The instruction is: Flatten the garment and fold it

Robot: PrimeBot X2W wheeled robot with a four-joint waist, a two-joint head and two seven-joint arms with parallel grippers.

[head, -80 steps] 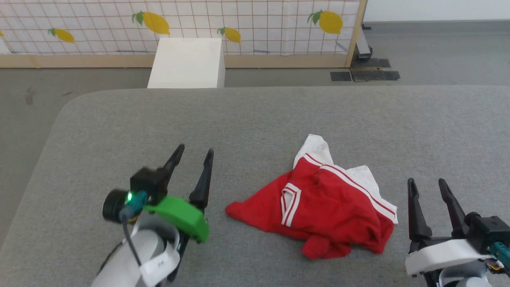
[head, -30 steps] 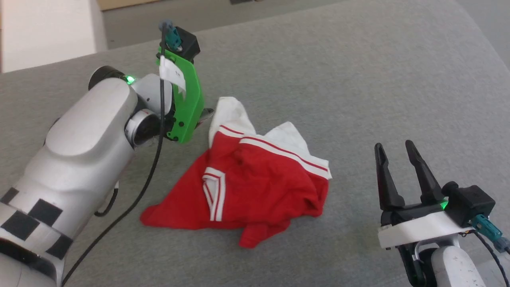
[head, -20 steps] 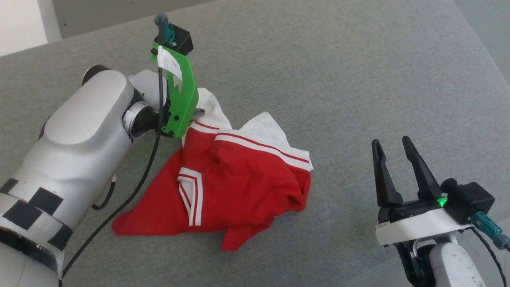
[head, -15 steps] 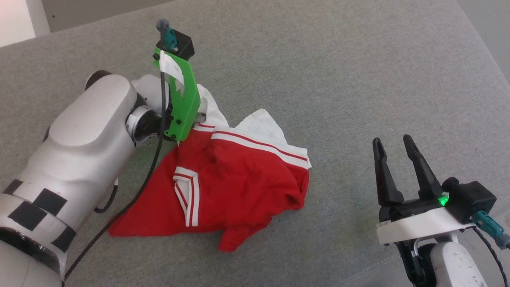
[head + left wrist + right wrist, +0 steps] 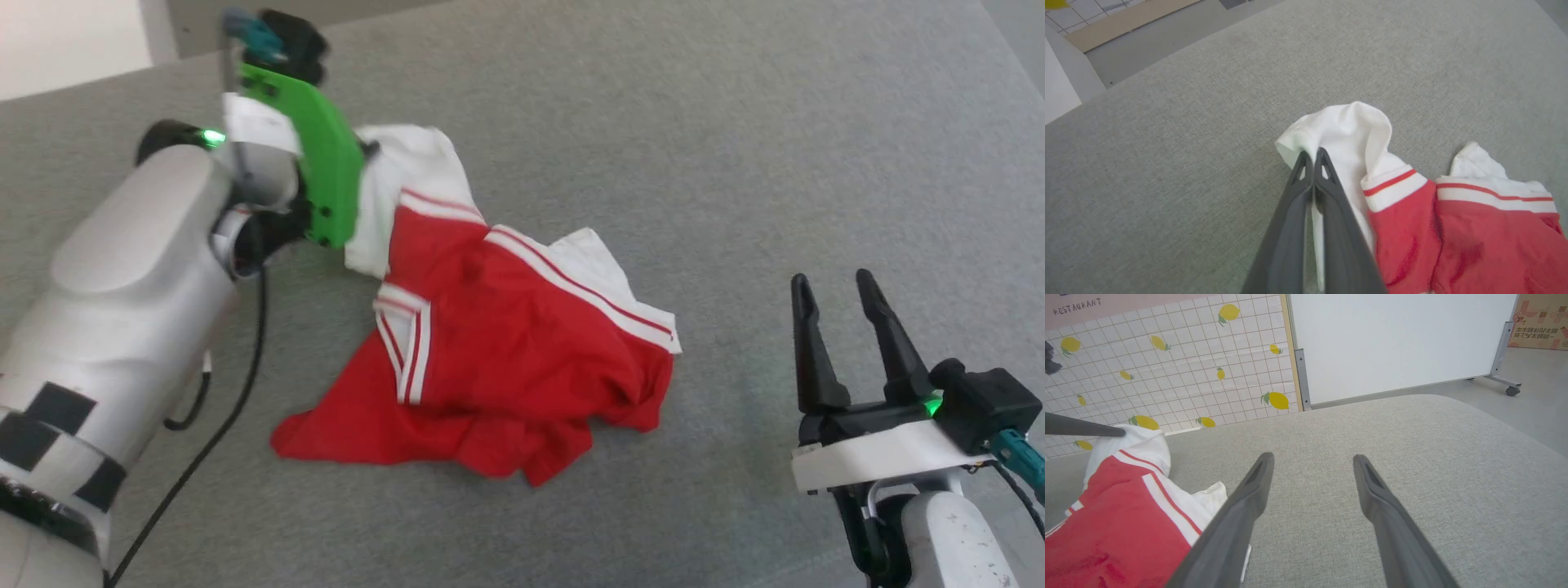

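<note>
The garment (image 5: 506, 343) lies crumpled on the grey padded surface (image 5: 694, 122). The left wrist view reveals what the green mount (image 5: 322, 163) hides in the head view: the left gripper (image 5: 1312, 157) pinched tight on the white sleeve (image 5: 1355, 126). The right gripper (image 5: 834, 286) hovers spread apart, clear of the heap. The sleeve is drawn further out than half a second ago.

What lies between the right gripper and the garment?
Bare grey surface, nothing else; the head view shows the open right gripper standing apart from the garment.
</note>
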